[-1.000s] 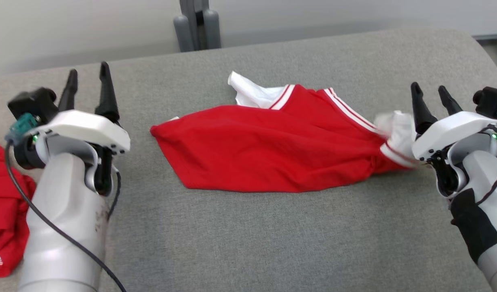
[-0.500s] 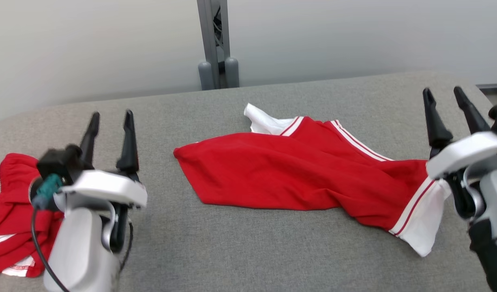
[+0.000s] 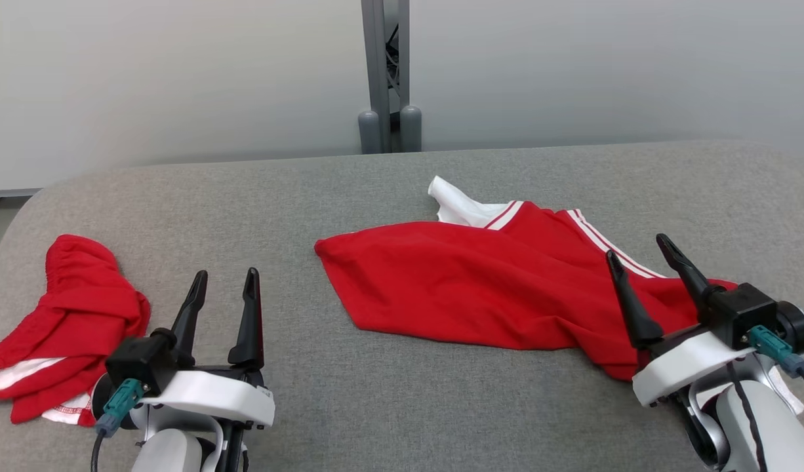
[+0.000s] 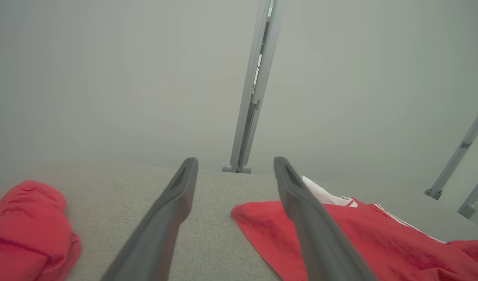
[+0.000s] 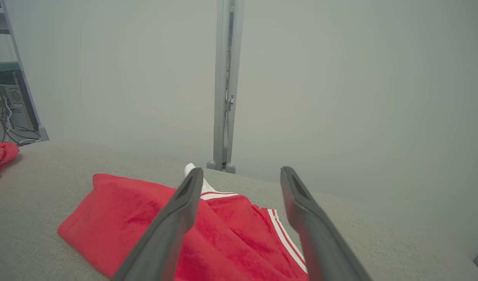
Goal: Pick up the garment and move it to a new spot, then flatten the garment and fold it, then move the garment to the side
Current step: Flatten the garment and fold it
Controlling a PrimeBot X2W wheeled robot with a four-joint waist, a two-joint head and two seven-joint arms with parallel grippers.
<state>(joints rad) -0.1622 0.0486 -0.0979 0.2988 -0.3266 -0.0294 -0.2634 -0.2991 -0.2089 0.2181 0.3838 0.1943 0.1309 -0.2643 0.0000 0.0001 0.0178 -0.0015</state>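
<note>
The garment (image 3: 481, 295) is a red shirt with white sleeves and white stripes. It lies rumpled on the grey padded table (image 3: 402, 406), right of centre. My right gripper (image 3: 637, 246) stands open above the garment's right end, with nothing between its fingers. My left gripper (image 3: 226, 272) is open too, off to the garment's left over bare table. In the left wrist view the garment (image 4: 360, 238) lies to the right of the open left gripper (image 4: 235, 160). In the right wrist view the garment (image 5: 118, 210) spreads beneath and left of the open right gripper (image 5: 241, 169).
A second red piece of clothing (image 3: 67, 321) lies bunched at the table's left end, also seen in the left wrist view (image 4: 24, 230). A grey metal post (image 3: 383, 72) rises behind the table's far edge against a pale wall.
The head camera has tilted up, so the whole picture has shifted. The white sleeve that hung by my right gripper has dropped to the table. Both grippers have drawn back, still open.
</note>
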